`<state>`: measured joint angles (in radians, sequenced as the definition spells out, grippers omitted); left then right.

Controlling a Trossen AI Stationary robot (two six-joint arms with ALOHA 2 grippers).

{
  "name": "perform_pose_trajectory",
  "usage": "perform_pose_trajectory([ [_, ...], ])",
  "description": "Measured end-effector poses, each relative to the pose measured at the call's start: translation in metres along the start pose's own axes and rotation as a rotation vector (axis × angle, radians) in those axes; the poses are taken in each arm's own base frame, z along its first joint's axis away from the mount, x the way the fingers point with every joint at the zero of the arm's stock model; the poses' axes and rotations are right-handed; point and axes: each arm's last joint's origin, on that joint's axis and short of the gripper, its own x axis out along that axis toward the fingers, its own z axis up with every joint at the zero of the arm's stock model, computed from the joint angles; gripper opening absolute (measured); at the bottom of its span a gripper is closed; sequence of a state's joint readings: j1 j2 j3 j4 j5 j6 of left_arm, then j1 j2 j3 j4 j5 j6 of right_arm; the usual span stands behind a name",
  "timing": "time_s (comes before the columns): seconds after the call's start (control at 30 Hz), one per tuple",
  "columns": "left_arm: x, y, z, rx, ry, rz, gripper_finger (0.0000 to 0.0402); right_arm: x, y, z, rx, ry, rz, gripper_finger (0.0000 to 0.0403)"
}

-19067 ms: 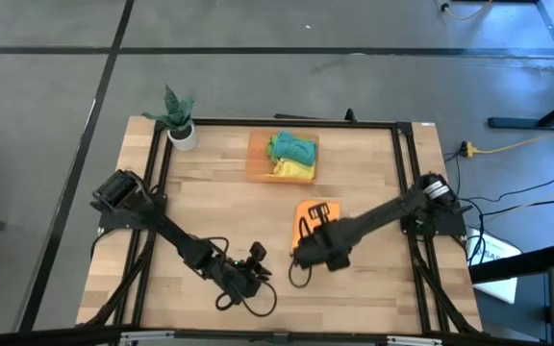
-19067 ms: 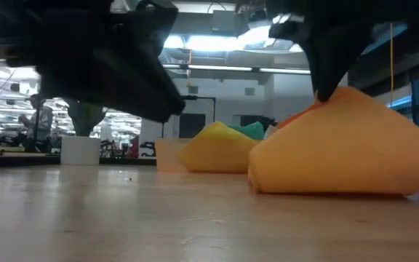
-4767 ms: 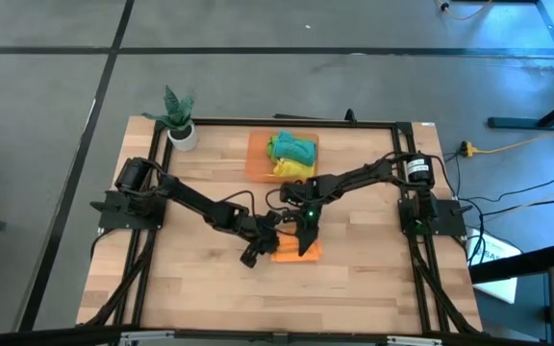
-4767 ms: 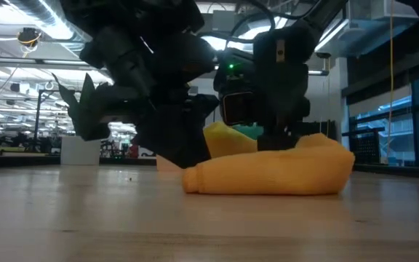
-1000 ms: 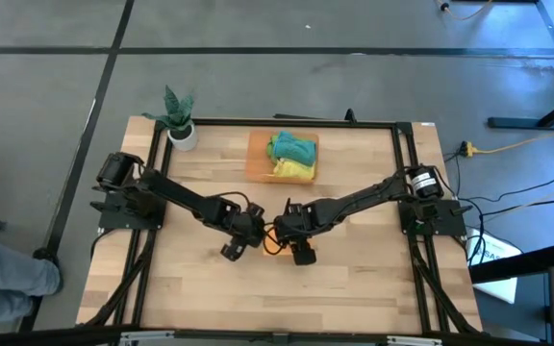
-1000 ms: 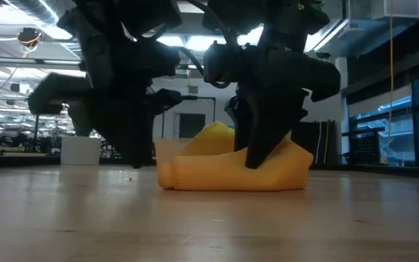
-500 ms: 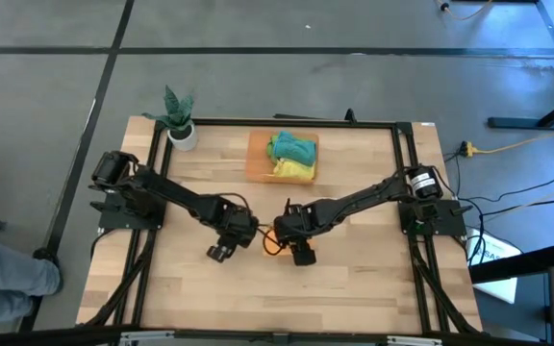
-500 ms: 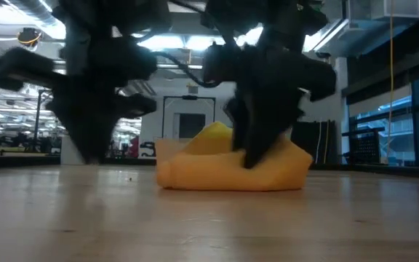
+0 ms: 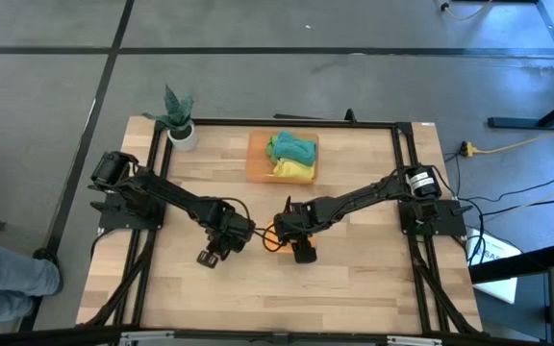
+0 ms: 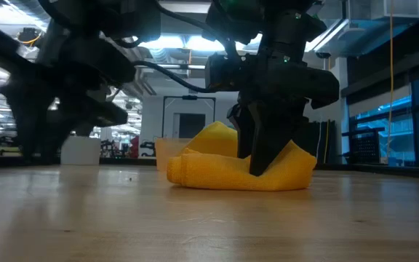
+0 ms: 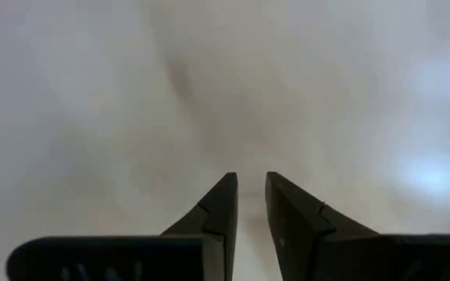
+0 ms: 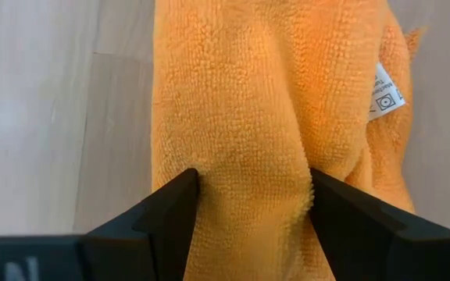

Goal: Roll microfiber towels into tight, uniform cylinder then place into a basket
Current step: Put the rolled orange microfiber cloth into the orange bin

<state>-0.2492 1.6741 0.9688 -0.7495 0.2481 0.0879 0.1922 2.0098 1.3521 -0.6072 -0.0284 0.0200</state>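
Rolling is done or nearly so; the step in hand looks like the pickup of the rolled orange towel (image 12: 264, 117) for transfer. The towel lies near the middle of the bench (image 9: 354, 279), slightly toward the front edge, as a loose roll with a white care tag showing at one end. Right gripper (image 9: 294, 240) sits over it with fingers (image 12: 162, 215) spread wide on either side of the roll, pressing into the cloth, but it is not yet grasping the orange towel. Left gripper (image 9: 210, 256) is off the towel, nearer the left edge of the bench, holding nothing; its fingers (image 11: 221, 207) stand close together with a narrow gap between them.

The basket (image 9: 258, 159) sits at the back edge, centre, with a green/teal towel (image 9: 291, 147) and a yellow towel (image 9: 296, 170) already in it.

Next move, as I judge it: lift the roll without letting it unwind, carry it to the back edge, set it in the free part of the basket. Risk is the loose end flopping open.
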Motion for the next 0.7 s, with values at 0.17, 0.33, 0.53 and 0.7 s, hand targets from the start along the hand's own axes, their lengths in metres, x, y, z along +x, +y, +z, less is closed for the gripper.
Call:
perform_pose_trajectory([
  [0.17, 0.003, -0.014, 0.000, 0.041, 0.007, -0.122, 0.0060, 0.000, -0.001, 0.000, 0.000, 0.000, 0.000, 0.0234],
  [0.33, 0.005, -0.024, 0.001, 0.093, 0.002, -0.149, 0.0060, 0.000, -0.002, 0.000, 0.000, 0.003, -0.001, 0.0234],
  [0.53, 0.008, -0.037, -0.002, 0.094, 0.048, -0.129, 0.0060, 0.000, -0.002, 0.000, 0.003, 0.000, -0.001, 0.0234],
  [0.7, 0.011, -0.048, -0.007, 0.066, 0.107, -0.087, 0.0060, 0.007, -0.003, -0.001, 0.003, 0.015, -0.001, 0.0234],
])
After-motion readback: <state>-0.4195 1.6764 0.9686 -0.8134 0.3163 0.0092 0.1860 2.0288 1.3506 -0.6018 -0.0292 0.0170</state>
